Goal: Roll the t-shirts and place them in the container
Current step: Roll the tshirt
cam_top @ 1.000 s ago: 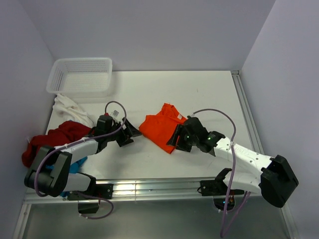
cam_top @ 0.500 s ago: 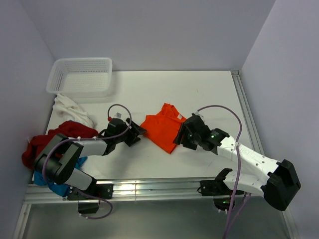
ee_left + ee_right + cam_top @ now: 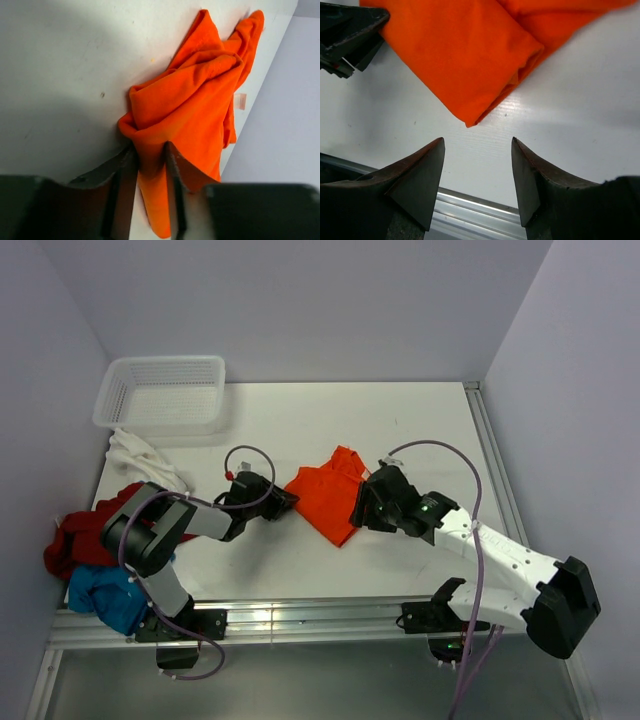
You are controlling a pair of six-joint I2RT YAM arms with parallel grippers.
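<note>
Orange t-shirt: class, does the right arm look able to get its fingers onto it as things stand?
Probably yes. The right arm's fingers stand open just short of a folded corner of the orange t-shirt, with only bare table between. The left arm's fingers pinch another corner, clear of that path.

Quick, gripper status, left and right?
Left gripper: closed, pinching a fold of the orange shirt.
Right gripper: open, holding nothing, its tips just short of the shirt's folded corner.
</note>
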